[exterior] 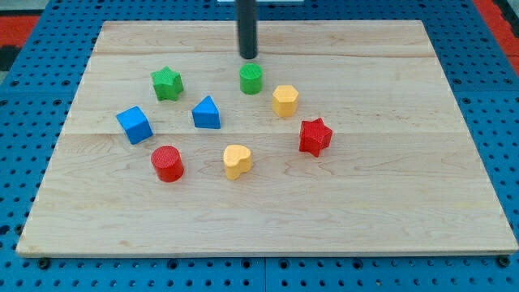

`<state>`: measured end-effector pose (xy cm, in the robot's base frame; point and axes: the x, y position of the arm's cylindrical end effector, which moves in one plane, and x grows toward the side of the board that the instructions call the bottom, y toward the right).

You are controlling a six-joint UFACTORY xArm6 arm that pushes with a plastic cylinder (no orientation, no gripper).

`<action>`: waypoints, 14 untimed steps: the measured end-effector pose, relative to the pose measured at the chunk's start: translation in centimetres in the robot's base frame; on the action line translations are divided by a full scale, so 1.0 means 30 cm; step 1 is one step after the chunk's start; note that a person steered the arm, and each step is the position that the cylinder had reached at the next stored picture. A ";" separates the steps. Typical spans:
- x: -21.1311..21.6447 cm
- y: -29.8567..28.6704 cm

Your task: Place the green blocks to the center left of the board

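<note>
**Mia:** What is the biggest thing you see?

**Tom:** The wooden board (268, 219). It fills most of the picture and lies on a blue table with holes (24, 97).

**Mia:** And next?

**Tom:** The dark rod coming down from the top middle. My tip (248, 57) sits on the board, just above the green round block (250, 79), very near it. I can't tell if they touch.

**Mia:** Does it have jaws? Are they open or closed?

**Tom:** No jaws at all. It is only a stick, so it holds nothing. It can only push.

**Mia:** Where are the green ones?

**Tom:** The green round block is in the upper middle. The green star (166, 83) is left of it, well apart.

**Mia:** What else is there?

**Tom:** A blue cube (134, 124) at the left, a blue triangle block (207, 113) near the middle, a red round block (168, 163) lower left, a red star (315, 135) at the right, a yellow block (285, 100) beside the green round one, and a yellow heart (237, 161) lower middle.

**Mia:** Which step is this?

**Tom:** I think it is getting ready to push the green round block. Neither green one is at the middle left yet.

**Mia:** What does the next push need?

**Tom:** I guess the tip should go to the block's right side and push left. The blue triangle block and the blue cube are near the way, so it must steer with care.
</note>
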<state>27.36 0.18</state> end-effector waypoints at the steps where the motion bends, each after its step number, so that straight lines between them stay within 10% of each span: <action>1: 0.101 0.109; 4: 0.212 -0.340; 14: 0.235 -0.437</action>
<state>34.41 -12.93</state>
